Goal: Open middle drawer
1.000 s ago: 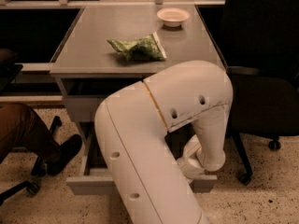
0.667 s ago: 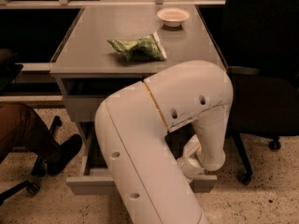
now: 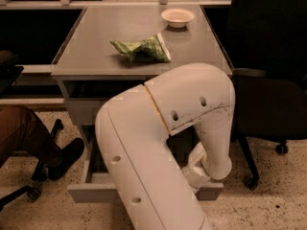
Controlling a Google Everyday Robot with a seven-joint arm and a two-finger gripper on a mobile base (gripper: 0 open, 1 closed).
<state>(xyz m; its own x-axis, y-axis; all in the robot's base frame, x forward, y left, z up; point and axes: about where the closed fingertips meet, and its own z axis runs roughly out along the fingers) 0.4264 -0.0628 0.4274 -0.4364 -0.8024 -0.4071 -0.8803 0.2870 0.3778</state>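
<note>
Seemingly, tool sits at open middle drawer.

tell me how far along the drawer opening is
Mostly done: the middle drawer stands pulled well out, its front far forward of the top drawer front above it. In hand: the pincer is low at the right part of the pulled-out front, largely hidden behind the arm. Left: perhaps a little more pull, then letting go and backing away.
</note>
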